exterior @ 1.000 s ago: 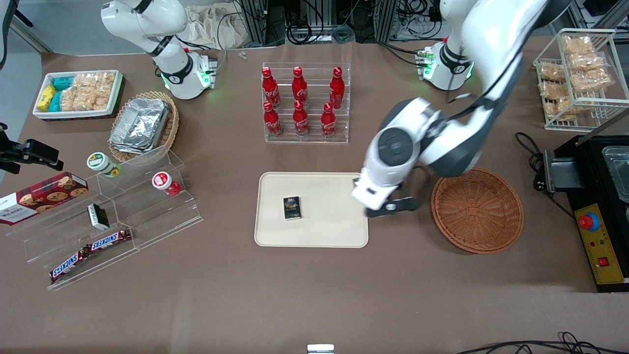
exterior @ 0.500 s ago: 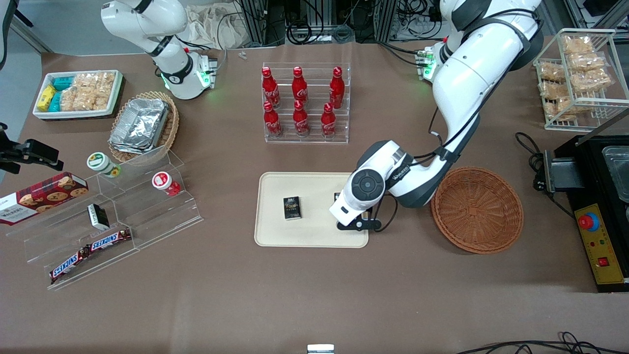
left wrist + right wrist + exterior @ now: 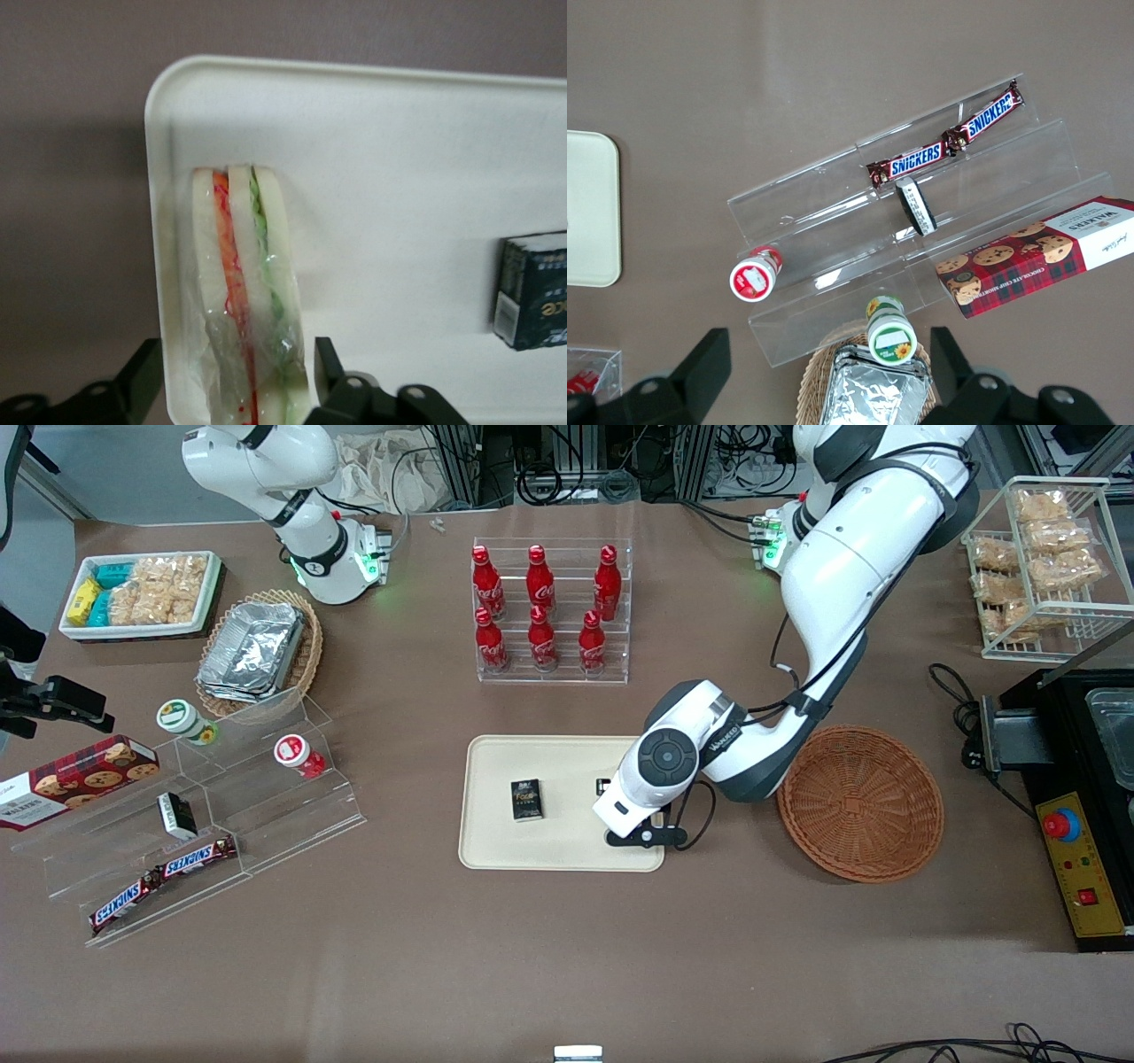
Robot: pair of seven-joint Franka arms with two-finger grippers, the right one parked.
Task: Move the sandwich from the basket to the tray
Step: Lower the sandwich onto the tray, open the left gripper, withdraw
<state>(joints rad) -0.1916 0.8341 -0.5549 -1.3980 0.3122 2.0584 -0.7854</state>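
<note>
The sandwich (image 3: 244, 292), a wedge in clear wrap with orange, red and green layers, lies on the cream tray (image 3: 399, 159) close to its rim and corner. My left gripper (image 3: 235, 363) is open, with one finger on each side of the sandwich; there is a gap to one finger and the other is close to the wrap. In the front view the gripper (image 3: 645, 836) is low over the tray (image 3: 496, 841), at the tray's end nearest the round reddish-brown basket (image 3: 859, 804). The arm hides the sandwich there. The basket is empty.
A small black box (image 3: 526, 799) lies on the tray beside the gripper and also shows in the left wrist view (image 3: 534, 292). A clear rack of red bottles (image 3: 549, 615) stands farther from the front camera than the tray. A black machine (image 3: 1076, 779) stands by the basket.
The left arm moved from the gap between basket and tray to over the tray's end, and its gripper came down and opened. The basket stays empty.
</note>
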